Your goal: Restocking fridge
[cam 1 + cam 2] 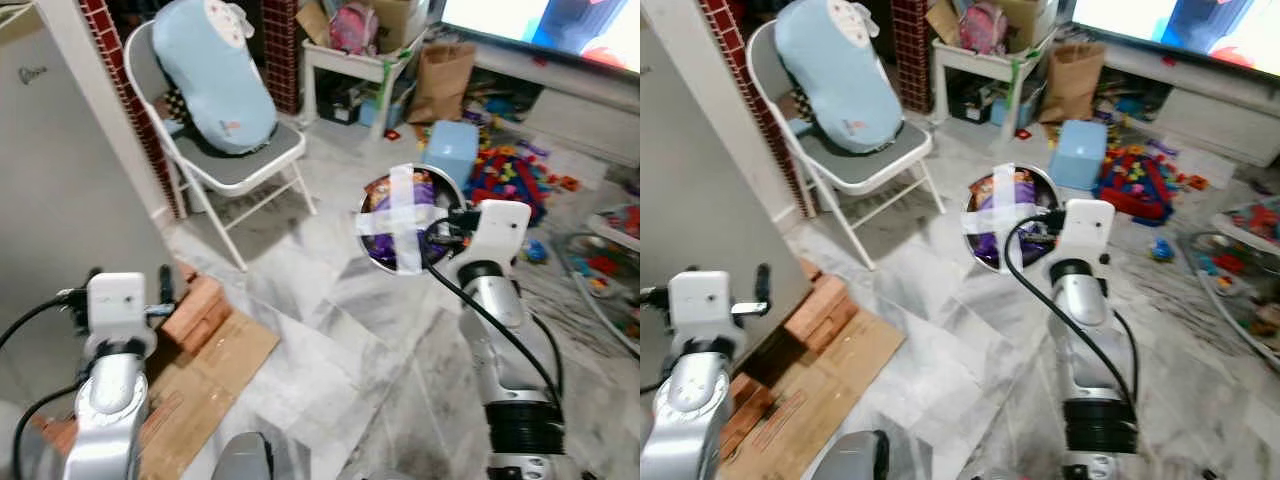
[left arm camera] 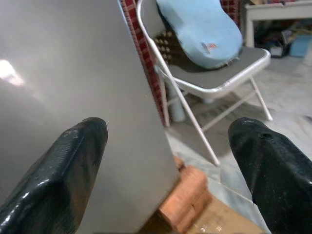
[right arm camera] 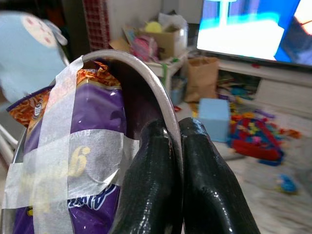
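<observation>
While we faced the fridge [image 1: 60, 190] at our far left, its grey door shut, the left gripper [image 2: 170, 170] hung nearest it, fingers spread wide with nothing between them, the door face just beside one finger. The right gripper [image 3: 183, 161] was clenched on the rim of the steel bowl [image 1: 445, 190], held out in front of us at the right, well apart from the fridge. Snack packets [image 3: 83, 161] lay in the bowl under crossed white tape [image 1: 400, 222]. Bricks [image 1: 195, 308] and cardboard [image 1: 215, 365] lay at the fridge's foot; a folding chair [image 1: 235, 165] with a blue cushion [image 1: 215, 75] stood just beyond. We judged the free left arm best placed for the door.
</observation>
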Motion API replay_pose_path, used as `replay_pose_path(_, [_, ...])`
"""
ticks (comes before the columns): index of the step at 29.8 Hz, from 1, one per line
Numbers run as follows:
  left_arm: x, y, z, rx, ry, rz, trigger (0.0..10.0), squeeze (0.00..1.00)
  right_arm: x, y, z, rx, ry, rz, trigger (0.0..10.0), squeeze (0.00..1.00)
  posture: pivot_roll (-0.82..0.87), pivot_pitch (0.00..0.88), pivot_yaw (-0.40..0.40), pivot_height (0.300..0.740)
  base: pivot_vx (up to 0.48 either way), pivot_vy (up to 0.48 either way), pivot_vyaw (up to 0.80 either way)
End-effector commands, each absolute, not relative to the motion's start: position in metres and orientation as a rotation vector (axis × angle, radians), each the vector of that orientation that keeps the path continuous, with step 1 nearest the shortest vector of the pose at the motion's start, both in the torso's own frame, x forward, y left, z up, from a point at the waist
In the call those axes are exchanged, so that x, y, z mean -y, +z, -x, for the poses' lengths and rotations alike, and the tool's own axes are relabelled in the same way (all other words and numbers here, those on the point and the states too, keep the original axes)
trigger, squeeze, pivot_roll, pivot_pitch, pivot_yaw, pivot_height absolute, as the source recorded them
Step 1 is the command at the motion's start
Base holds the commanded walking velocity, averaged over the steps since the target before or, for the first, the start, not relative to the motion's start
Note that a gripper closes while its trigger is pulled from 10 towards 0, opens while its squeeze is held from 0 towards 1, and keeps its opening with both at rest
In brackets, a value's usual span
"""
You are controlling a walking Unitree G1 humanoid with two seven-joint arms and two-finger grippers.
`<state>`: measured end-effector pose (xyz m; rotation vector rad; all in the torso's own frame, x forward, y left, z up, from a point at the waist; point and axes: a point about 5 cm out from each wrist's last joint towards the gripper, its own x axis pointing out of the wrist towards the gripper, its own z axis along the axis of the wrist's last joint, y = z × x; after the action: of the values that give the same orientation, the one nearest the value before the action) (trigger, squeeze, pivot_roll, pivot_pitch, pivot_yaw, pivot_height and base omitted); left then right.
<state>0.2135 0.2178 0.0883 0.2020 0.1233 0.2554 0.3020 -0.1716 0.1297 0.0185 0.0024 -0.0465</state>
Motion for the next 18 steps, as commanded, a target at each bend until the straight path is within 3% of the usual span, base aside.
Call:
replay_pose_path(1, [-0.220, 0.093, -0.209, -0.114, 0.259, -0.208, 10.0, 0.00, 0.171, 0.140, -0.304, 0.032, -0.031, -0.012, 10.0, 0.00, 0.08, 0.056, -0.060, 0.740, 0.000, 0.000, 0.80])
replay_pose_path(18, [-0.214, 0.097, -0.227, -0.088, 0.214, -0.181, 10.0, 0.00, 0.166, 0.136, -0.314, 0.025, -0.056, -0.065, 10.0, 0.00, 0.08, 0.032, -0.045, 0.740, 0.000, 0.000, 0.80])
